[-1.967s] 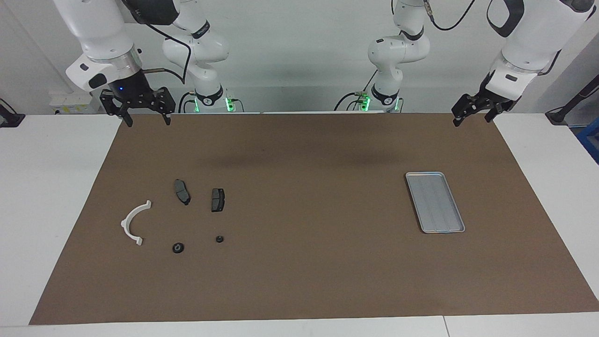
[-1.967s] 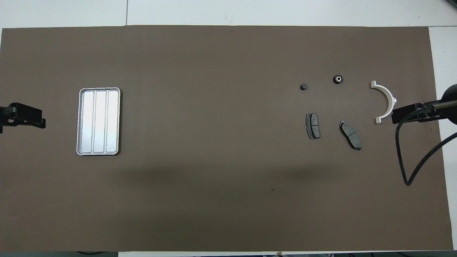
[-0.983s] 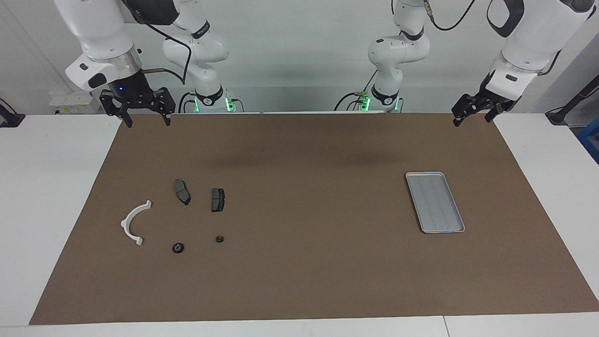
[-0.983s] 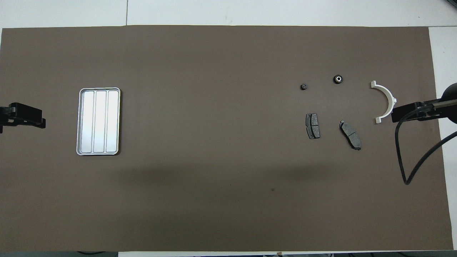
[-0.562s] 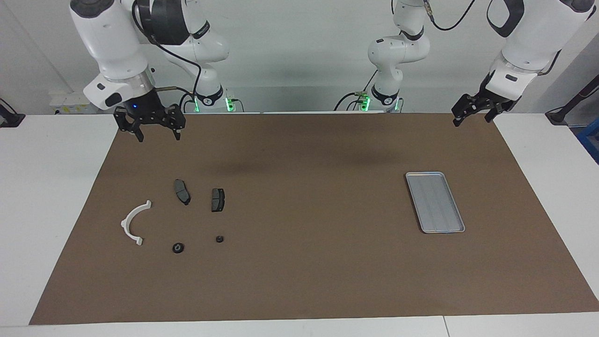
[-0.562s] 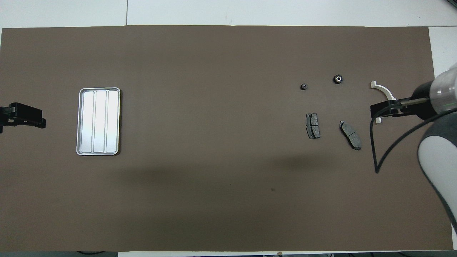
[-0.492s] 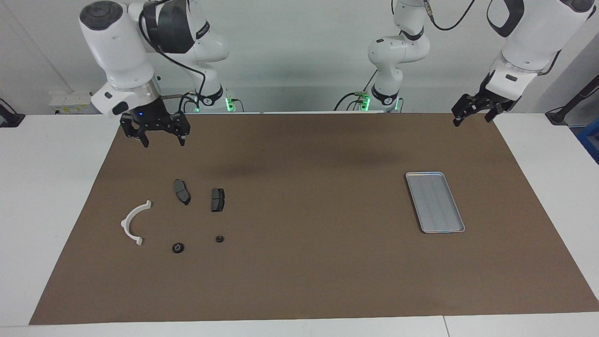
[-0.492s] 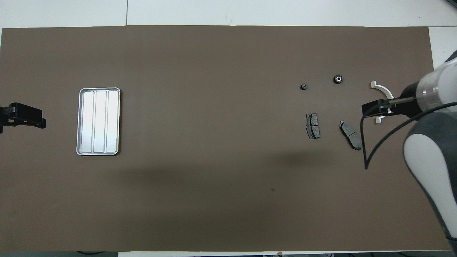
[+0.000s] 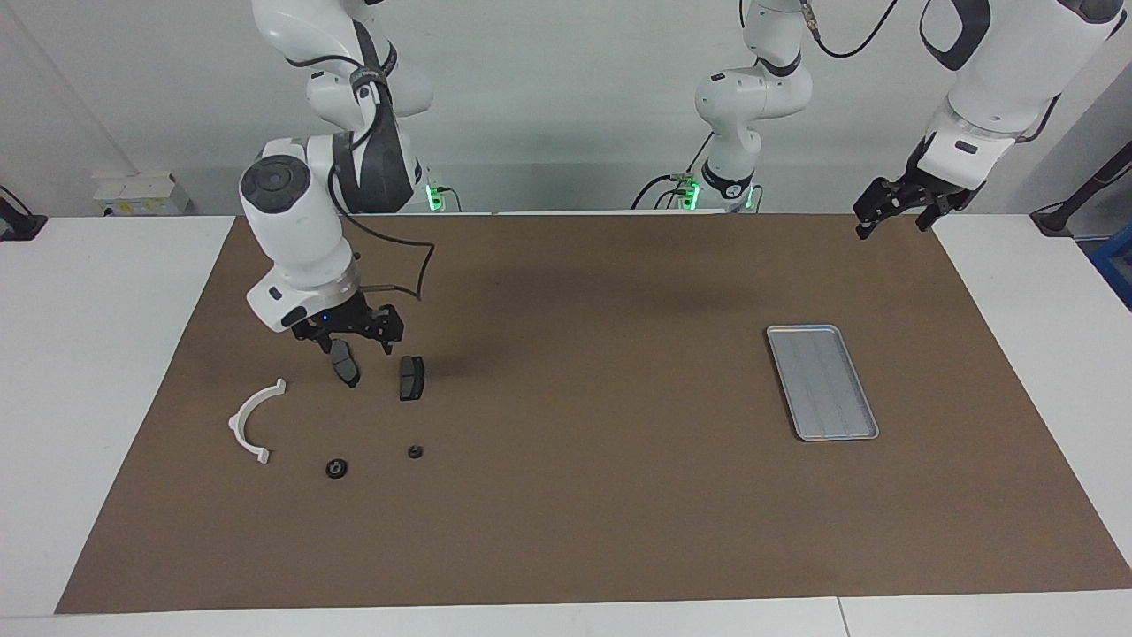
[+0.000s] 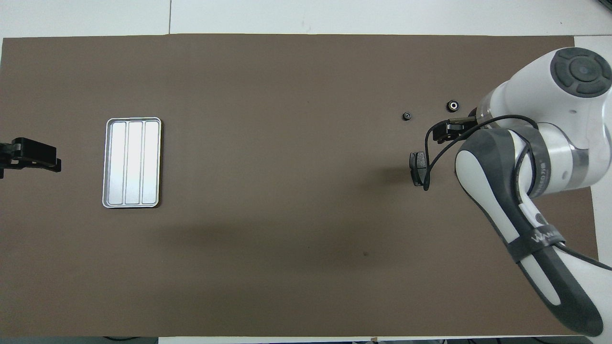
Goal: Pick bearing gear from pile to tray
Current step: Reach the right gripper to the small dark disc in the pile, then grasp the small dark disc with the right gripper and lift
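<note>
**While the pile is hovered over, the bearing gear lies untouched**

Where the worktop ends on the right arm's side, the pile is spread out: a white bracket [image 9: 250, 418] nearest that edge, two brake pads [image 9: 410, 378], and two small black round pieces. The larger one, with a pale centre, is judged to be the bearing gear [image 9: 336, 468]. It lies flat, farther from the robots than the pads.

The right gripper [image 9: 352, 343] is held over the pads, fingers spread and nothing gripped.

The gear is expected to be stiff, light and smooth-rimmed, so it is best pinched across its outer rim from straight above.

Toward the left arm's edge, the tray [image 9: 821, 382] is seen bare. The left gripper [image 9: 891, 226] is kept waiting over that corner, fingers apart and empty.
</note>
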